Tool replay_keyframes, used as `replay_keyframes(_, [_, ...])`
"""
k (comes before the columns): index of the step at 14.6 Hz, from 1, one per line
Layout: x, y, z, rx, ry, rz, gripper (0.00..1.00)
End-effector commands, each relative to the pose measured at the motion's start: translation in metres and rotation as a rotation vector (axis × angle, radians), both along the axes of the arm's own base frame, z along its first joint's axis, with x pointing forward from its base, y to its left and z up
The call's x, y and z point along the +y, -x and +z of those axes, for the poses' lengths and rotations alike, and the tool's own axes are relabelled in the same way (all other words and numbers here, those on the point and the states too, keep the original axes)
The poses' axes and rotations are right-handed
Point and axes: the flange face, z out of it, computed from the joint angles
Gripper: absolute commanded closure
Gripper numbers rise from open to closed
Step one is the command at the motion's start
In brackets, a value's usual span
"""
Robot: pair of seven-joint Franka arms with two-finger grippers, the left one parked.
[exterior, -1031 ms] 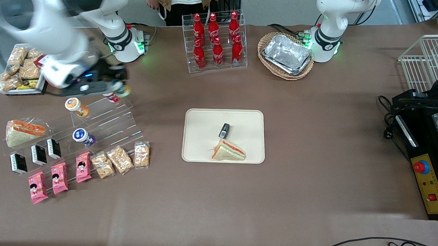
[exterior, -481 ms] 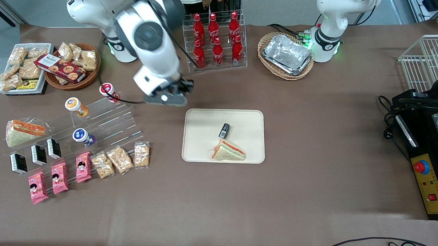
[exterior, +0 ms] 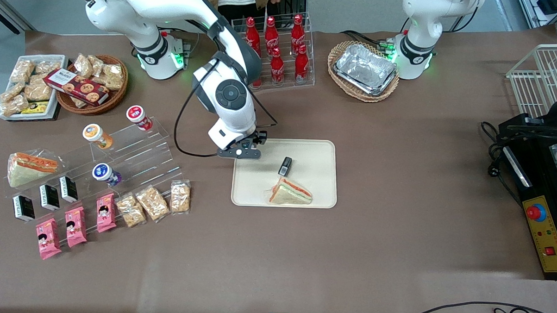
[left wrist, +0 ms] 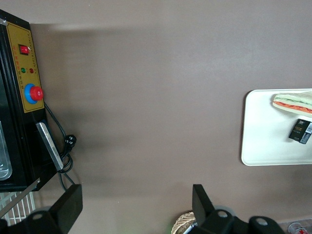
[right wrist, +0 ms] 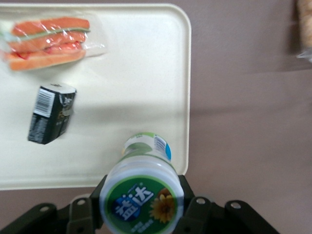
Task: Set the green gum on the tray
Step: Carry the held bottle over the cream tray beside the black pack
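The green gum (right wrist: 143, 195) is gripped between the fingers of the hand (exterior: 239, 151), which is held above the tray (exterior: 313, 151) at the rim toward the working arm's end. On the tray, a wrapped sandwich (exterior: 290, 192) is seen at about six o'clock, with a small black box (exterior: 285, 165) just beside it, near the centre.

I see the green gum (right wrist: 142, 195) — white canister, green top with a flower label — clamped in my gripper (exterior: 239, 151) above the tray's (exterior: 254, 192) rim at the working arm's end; the cream tray lies flat.
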Motion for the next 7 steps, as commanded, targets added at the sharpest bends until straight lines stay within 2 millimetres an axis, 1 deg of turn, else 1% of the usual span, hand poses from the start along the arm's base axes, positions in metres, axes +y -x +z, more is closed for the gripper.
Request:
replay_keyframes(1, [0.004,0.026,-0.044,-0.048,-0.03,-0.006,0.63])
replay_keyframes(3, [0.004,0.026,-0.065,-0.056,-0.029,-0.006,0.63])
replay_keyframes(6, [0.004,0.025,-0.088,-0.057,-0.022,0.0,0.63])
replay_keyframes(7, [0.004,0.025,-0.091,-0.062,-0.025,0.0,0.63])
